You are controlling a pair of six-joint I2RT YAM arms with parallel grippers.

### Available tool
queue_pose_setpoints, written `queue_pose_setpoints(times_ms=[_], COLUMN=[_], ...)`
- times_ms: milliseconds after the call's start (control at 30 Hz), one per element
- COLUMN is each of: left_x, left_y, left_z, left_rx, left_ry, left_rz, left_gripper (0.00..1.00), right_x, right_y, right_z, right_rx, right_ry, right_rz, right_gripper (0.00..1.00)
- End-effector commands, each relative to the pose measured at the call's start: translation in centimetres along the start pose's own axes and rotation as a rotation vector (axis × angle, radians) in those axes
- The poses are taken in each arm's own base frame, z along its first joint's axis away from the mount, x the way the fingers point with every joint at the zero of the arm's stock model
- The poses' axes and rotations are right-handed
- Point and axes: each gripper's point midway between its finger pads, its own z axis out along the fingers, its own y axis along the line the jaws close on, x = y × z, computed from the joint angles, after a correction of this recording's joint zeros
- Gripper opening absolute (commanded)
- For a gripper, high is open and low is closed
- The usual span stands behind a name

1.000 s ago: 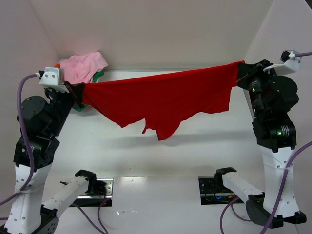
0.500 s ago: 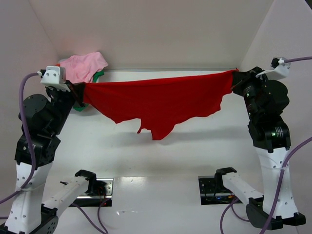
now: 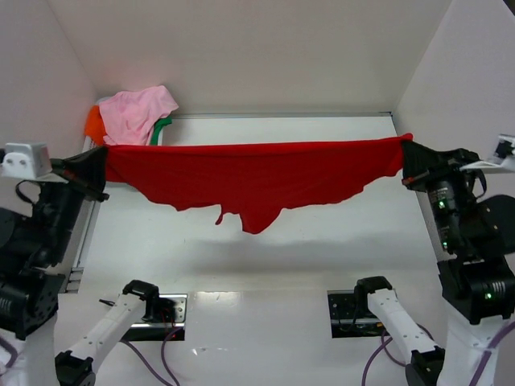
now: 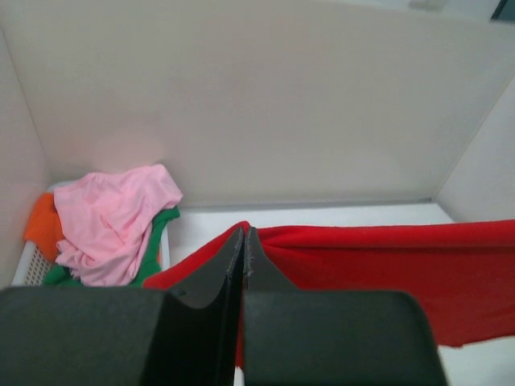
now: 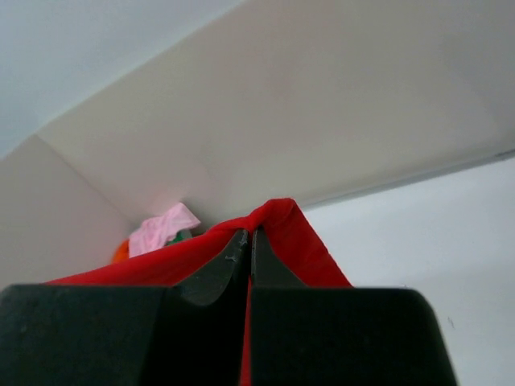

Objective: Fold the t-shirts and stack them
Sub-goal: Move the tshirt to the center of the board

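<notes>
Your left fingers [image 3: 98, 163] and right fingers [image 3: 412, 161] each pinch an end of the red t-shirt [image 3: 257, 173] — it hangs stretched above the table [image 3: 265, 265].

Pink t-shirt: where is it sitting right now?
In the top view, the pink t-shirt lies crumpled in the far-left corner, on top of the green t-shirt and orange t-shirt, behind the red t-shirt.

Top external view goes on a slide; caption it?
The left gripper and right gripper stretch the red shirt taut above the table.
</notes>
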Motion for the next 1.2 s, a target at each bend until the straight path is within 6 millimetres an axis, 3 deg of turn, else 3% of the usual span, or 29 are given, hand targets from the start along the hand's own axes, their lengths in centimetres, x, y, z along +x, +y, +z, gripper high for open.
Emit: queue_pose_setpoints(times_ms=[0,67,200,233,300,333,500,567,633,767,800,867,1167], left_x=[-3.7,-2.8,2.9,5.4,8.2,9.5,19.8,23.1,25.0,29.9,30.4,33.0,38.1], left_y=[0.5,0.5,-0.4,-0.8,-1.3,-1.5,-1.7,-1.8,-2.0,-1.2,-1.0,-0.8,-0.5], left_z=[-1.6,-0.4,4.4,5.3,6.7,7.2,9.4,10.3,10.9,12.9,13.5,14.7,20.4], left_rx=[-0.034,-0.038,-0.017,-0.001,0.013,0.022,0.012,0.010,0.016,-0.042,-0.055,-0.068,-0.089], left_ry=[-0.119,-0.093,0.077,0.140,0.209,0.240,0.478,0.561,0.602,0.698,0.709,0.772,0.854], left_rz=[-0.039,-0.036,-0.069,-0.095,-0.127,-0.142,-0.193,-0.202,-0.218,-0.213,-0.208,-0.195,-0.196], left_gripper=[0.00,0.00,0.00,0.00,0.00,0.00,0.00,0.00,0.00,0.00,0.00,0.00,0.00], right_x=[-2.0,-1.0,4.2,6.7,9.2,11.4,17.9,20.7,22.6,24.7,26.1,26.3,28.2], right_y=[0.9,-0.3,-2.9,-4.1,-5.1,-6.1,-9.7,-11.1,-12.2,-14.4,-15.2,-16.2,-19.1], right_z=[-1.6,-0.6,2.9,4.2,5.0,5.5,7.0,7.8,8.1,9.3,9.5,10.2,13.8], right_rx=[-0.021,0.035,0.122,0.156,0.178,0.202,0.302,0.335,0.351,0.400,0.425,0.447,0.529], right_ry=[-0.048,-0.031,0.099,0.152,0.201,0.234,0.343,0.384,0.414,0.431,0.462,0.455,0.468], right_rz=[0.016,0.022,0.044,0.059,0.077,0.096,0.120,0.133,0.133,0.149,0.154,0.157,0.162], right_gripper=[0.00,0.00,0.00,0.00,0.00,0.00,0.00,0.00,0.00,0.00,0.00,0.00,0.00])
